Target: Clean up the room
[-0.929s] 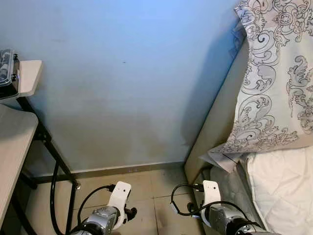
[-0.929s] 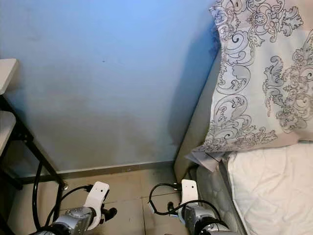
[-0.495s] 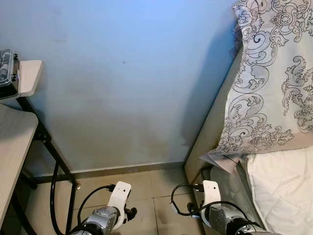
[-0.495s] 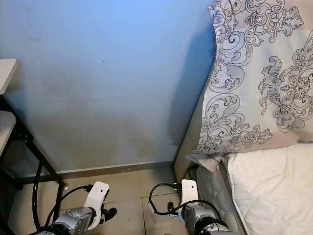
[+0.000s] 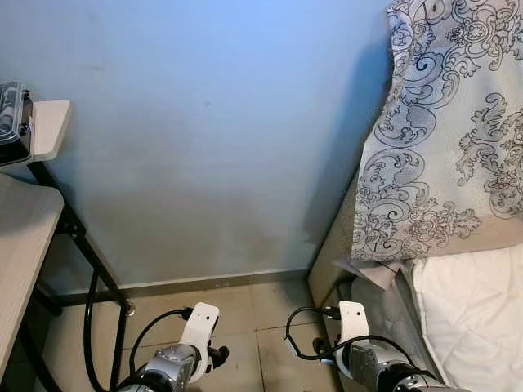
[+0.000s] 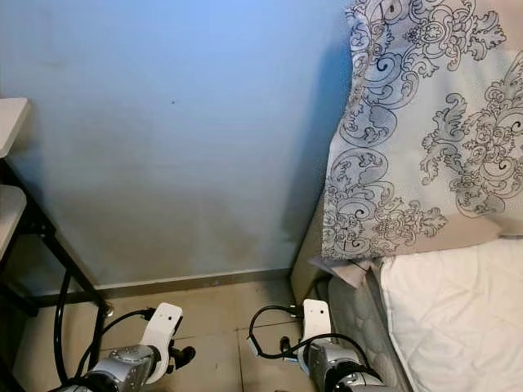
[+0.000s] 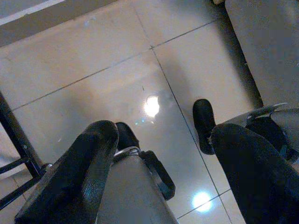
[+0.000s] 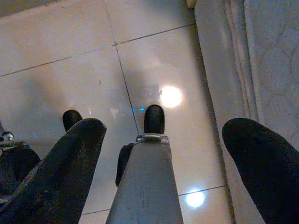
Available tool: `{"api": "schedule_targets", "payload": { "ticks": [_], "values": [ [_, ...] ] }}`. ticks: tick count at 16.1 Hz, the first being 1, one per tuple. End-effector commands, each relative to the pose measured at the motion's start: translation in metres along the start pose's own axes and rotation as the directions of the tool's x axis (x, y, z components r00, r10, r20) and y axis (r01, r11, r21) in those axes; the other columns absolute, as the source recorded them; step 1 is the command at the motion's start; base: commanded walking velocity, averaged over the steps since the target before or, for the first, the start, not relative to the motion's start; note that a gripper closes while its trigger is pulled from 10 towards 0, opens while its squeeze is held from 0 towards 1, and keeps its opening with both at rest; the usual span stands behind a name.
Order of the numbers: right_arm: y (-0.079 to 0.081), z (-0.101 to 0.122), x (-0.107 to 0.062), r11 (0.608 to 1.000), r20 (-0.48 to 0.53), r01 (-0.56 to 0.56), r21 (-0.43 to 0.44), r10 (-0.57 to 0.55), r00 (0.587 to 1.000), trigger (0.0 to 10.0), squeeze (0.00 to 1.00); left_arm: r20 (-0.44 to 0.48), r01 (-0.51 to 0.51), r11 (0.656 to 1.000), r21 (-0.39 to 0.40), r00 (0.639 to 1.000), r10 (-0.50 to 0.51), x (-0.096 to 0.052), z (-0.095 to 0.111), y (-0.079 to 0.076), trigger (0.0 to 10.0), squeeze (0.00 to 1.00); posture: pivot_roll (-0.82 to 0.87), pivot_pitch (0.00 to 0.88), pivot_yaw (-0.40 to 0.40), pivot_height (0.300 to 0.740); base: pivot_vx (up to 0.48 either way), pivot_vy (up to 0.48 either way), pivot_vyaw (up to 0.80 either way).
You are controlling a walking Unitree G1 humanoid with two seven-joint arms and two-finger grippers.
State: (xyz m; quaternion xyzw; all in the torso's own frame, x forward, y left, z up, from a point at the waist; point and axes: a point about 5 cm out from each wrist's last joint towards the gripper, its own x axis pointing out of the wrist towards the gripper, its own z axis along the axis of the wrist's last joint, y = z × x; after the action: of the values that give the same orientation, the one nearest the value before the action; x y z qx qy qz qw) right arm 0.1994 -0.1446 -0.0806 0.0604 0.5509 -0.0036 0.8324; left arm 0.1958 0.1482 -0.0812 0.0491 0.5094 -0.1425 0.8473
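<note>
Nearest, at about seven o'clock, the left gripper (image 7: 159,154) is hanging idle over the tiled floor (image 7: 103,88), its two black fingers (image 7: 74,177) spread wide and holding nothing. At about five o'clock the right gripper (image 8: 163,154) is hanging the same way, fingers (image 8: 56,163) spread and empty, just beside the side of the bed (image 8: 266,60). Black cables are looping off both wrists.

Further out, at nine o'clock, the edge of a light wooden table (image 5: 20,245) is showing on thin black legs (image 5: 90,261), with a small shelf (image 5: 49,126) above it carrying a clear plastic container (image 5: 10,114). At three o'clock, a white quilted mattress (image 5: 474,310) is lying on the bed, and a grey patterned pillow (image 5: 441,147) is standing on it at about two o'clock, leaning against the headboard and overhanging the mattress edge. A crumpled bit of paper or cloth (image 5: 372,269) is peeking out under its lower corner.

Farthest, at twelve o'clock, a plain blue wall (image 5: 212,122) is facing the robot.

As a judgement, the tidying is barely under way here: nothing is in hand, and the pillow and the scrap under it look like what is left to deal with.
</note>
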Motion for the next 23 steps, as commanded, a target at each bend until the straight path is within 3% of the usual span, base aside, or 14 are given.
{"api": "schedule_targets", "payload": {
  "ticks": [1, 3, 4, 5, 10, 14, 16, 17, 18, 19, 20, 21, 22, 23],
  "values": [
    [-0.012, 0.017, -0.002, 0.997, 0.065, 0.072, 0.032, -0.074, 0.995, 10.0, 0.00, -0.042, -0.148, 0.891, -0.429, 0.989, 0.144, -0.004, -0.008, 0.019, 10.0, 0.00, -0.20, 0.000, -0.022, 0.740, 0.000, 0.000, 0.00],
    [-0.011, 0.018, -0.002, 0.996, 0.068, 0.076, 0.037, -0.078, 0.995, 10.0, 0.00, -0.039, -0.147, 0.901, -0.408, 0.989, 0.144, -0.005, -0.006, 0.023, 10.0, 0.00, -0.19, 0.000, -0.027, 0.740, 0.000, 0.000, 0.00],
    [-0.002, 0.023, -0.002, 0.998, 0.104, 0.055, 0.011, -0.056, 0.993, 10.0, 0.00, -0.011, -0.129, 0.945, -0.302, 0.991, 0.132, -0.004, 0.005, 0.020, 10.0, 0.00, -0.20, 0.000, 0.036, 0.740, 0.000, 0.000, 0.00],
    [0.011, 0.031, -0.003, 0.999, 0.151, 0.027, -0.038, -0.021, 0.988, 10.0, 0.00, 0.045, -0.109, 0.977, -0.185, 0.992, 0.119, -0.002, 0.023, 0.016, 10.0, 0.00, -0.20, 0.000, 0.035, 0.740, 0.000, 0.000, 0.00],
    [0.013, 0.035, -0.003, 0.999, 0.170, 0.012, -0.050, -0.004, 0.985, 10.0, 0.00, 0.064, -0.115, 0.959, -0.261, 0.989, 0.136, -0.003, 0.026, 0.019, 10.0, 0.00, -0.20, 0.000, 0.040, 0.740, 0.000, 0.000, 0.00],
    [0.009, 0.034, -0.003, 0.997, 0.165, 0.023, -0.070, -0.012, 0.986, 10.0, 0.00, 0.060, -0.125, 0.957, -0.260, 0.988, 0.145, -0.003, 0.023, 0.019, 10.0, 0.00, -0.19, 0.000, 0.031, 0.740, 0.000, 0.000, 0.00],
    [0.012, 0.042, -0.004, 0.999, 0.188, 0.018, -0.047, -0.008, 0.982, 10.0, 0.00, 0.099, -0.100, 0.953, -0.287, 0.986, 0.133, -0.002, 0.030, 0.015, 10.0, 0.00, -0.19, 0.000, 0.025, 0.740, 0.000, 0.000, 0.00],
    [0.021, 0.059, -0.008, 0.998, 0.257, -0.031, -0.055, 0.044, 0.965, 10.0, 0.00, 0.187, -0.042, 0.961, -0.272, 0.978, 0.095, -0.003, 0.050, 0.011, 10.0, 0.00, -0.18, 0.000, 0.025, 0.740, 0.000, 0.000, 0.00],
    [0.028, 0.078, -0.014, 0.987, 0.361, -0.062, -0.146, 0.111, 0.926, 10.0, 0.00, 0.323, 0.011, 0.978, -0.210, 0.945, 0.059, -0.009, 0.083, 0.012, 10.0, 0.00, -0.17, 0.000, 0.032, 0.740, 0.000, 0.000, 0.00],
    [0.028, 0.092, -0.021, 0.984, 0.451, -0.074, -0.160, 0.140, 0.882, 10.0, 0.00, 0.424, 0.034, 0.979, -0.201, 0.904, 0.056, -0.017, 0.107, 0.017, 10.0, 0.00, -0.16, 0.000, 0.033, 0.740, 0.000, 0.000, 0.00],
    [0.032, 0.120, -0.040, 0.980, 0.628, -0.151, -0.131, 0.199, 0.752, 10.0, 0.00, 0.556, 0.072, 0.975, -0.209, 0.829, 0.058, -0.033, 0.134, 0.026, 10.0, 0.00, -0.15, 0.000, 0.032, 0.740, 0.000, 0.000, 0.00],
    [0.032, 0.140, -0.061, 0.977, 0.741, -0.180, -0.116, 0.206, 0.639, 10.0, 0.00, 0.661, 0.071, 0.981, -0.183, 0.748, 0.069, -0.055, 0.156, 0.035, 10.0, 0.00, -0.15, 0.000, 0.032, 0.740, 0.000, 0.000, 0.00],
    [0.030, 0.148, -0.070, 0.980, 0.779, -0.168, -0.107, 0.188, 0.598, 10.0, 0.00, 0.703, 0.059, 0.984, -0.167, 0.707, 0.077, -0.067, 0.164, 0.038, 10.0, 0.00, -0.15, 0.000, 0.032, 0.740, 0.000, 0.000, 0.00],
    [0.022, 0.157, -0.083, 0.988, 0.817, -0.099, -0.116, 0.152, 0.556, 10.0, 0.00, 0.762, 0.092, 0.981, -0.172, 0.643, 0.073, -0.086, 0.174, 0.042, 10.0, 0.00, -0.14, 0.000, 0.030, 0.740, 0.000, 0.000, 0.00]
  ]
}}
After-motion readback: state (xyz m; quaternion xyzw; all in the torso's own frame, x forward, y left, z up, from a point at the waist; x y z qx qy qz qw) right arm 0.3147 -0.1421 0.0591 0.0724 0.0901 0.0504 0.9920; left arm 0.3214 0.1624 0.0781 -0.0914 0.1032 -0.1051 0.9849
